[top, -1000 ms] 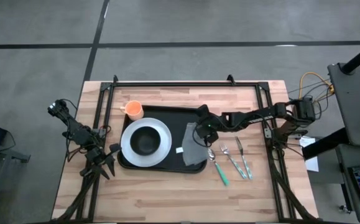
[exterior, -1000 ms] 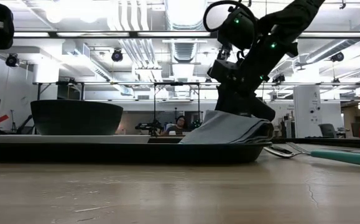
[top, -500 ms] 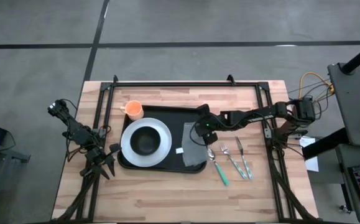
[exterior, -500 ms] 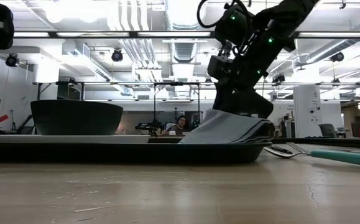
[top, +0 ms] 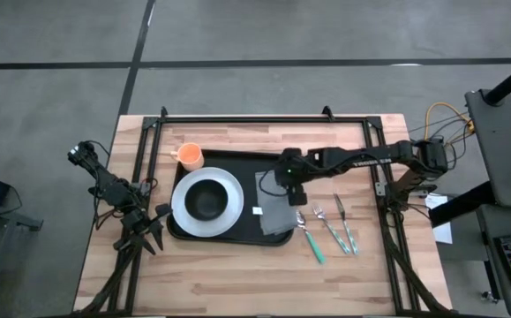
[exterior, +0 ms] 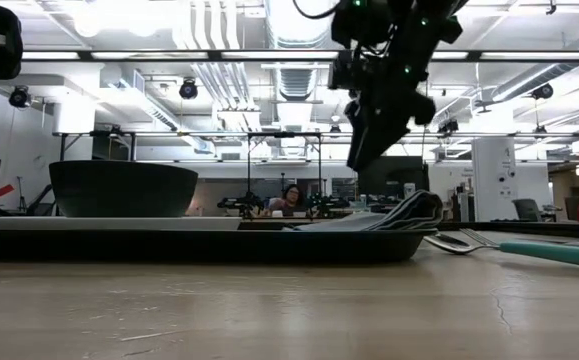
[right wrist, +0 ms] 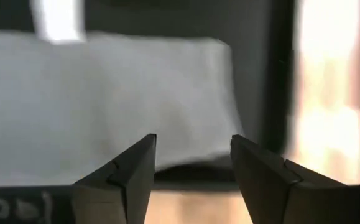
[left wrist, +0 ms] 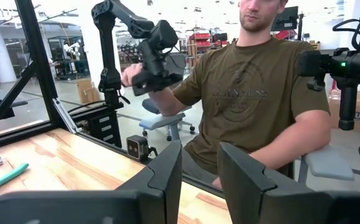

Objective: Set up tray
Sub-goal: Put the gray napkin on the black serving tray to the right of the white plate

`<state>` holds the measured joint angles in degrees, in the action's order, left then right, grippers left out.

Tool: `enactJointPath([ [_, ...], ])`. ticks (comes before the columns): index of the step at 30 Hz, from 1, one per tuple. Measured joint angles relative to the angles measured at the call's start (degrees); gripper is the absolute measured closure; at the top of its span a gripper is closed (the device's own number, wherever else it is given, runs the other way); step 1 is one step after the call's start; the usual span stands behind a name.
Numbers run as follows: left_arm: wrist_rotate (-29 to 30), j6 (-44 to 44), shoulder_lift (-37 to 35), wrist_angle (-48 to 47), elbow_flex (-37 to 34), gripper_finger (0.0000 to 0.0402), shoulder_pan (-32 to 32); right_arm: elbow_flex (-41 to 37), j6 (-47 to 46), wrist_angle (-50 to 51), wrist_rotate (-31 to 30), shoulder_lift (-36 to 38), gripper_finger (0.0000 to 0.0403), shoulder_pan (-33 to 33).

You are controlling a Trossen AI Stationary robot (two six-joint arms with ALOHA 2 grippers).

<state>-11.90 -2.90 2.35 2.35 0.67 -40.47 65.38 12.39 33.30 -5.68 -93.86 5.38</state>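
Observation:
The black tray [top: 237, 162] lies mid-table. It holds a white plate [top: 184, 210] with a black bowl [top: 206, 201], and a folded grey napkin [top: 275, 212] lying flat on its right part. My right gripper [top: 281, 182] hangs open above the napkin's far end [right wrist: 136, 93] and touches nothing. The low view shows it [exterior: 361, 150] well clear of the napkin [exterior: 394, 214]. My left gripper [top: 146, 231] rests open at the table's left edge, its fingers [left wrist: 167, 168] apart.
An orange cup [top: 191, 156] stands in the tray's far left corner. A spoon, a fork and a green-handled piece [top: 326, 228] lie on the table right of the tray. A black frame [top: 264, 118] rims the table. A person [left wrist: 260, 93] sits beyond.
My right gripper has opened, let go of the napkin and risen, shifting slightly toward the table's far left. The napkin's lifted end has dropped, so it now lies flat on the tray.

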Motion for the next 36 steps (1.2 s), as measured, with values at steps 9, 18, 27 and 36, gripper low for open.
enactJointPath([
  [9, 0.0, 0.0, 0.0, 0.0, 0.0, 0.0316, -0.01, -6.15, 7.55, -7.43, 4.26, 0.0, 0.0208, -2.08],
  [18, 0.0, 0.0, -0.02, 0.0, 0.0, 0.0316, -0.02, -7.54, 5.97, -12.78, 7.1, -1.13, 0.0209, -2.11],
  [27, 0.0, 0.0, 0.0, 0.0, 0.0, 0.0316, -0.02, -2.83, 6.01, -12.33, 10.06, -9.08, 0.0209, -2.09],
  [36, 0.02, 0.0, 0.0, -0.01, 0.0, 0.0316, 0.0, 2.53, 5.72, -7.56, 11.35, -15.17, 0.0209, -2.04],
])
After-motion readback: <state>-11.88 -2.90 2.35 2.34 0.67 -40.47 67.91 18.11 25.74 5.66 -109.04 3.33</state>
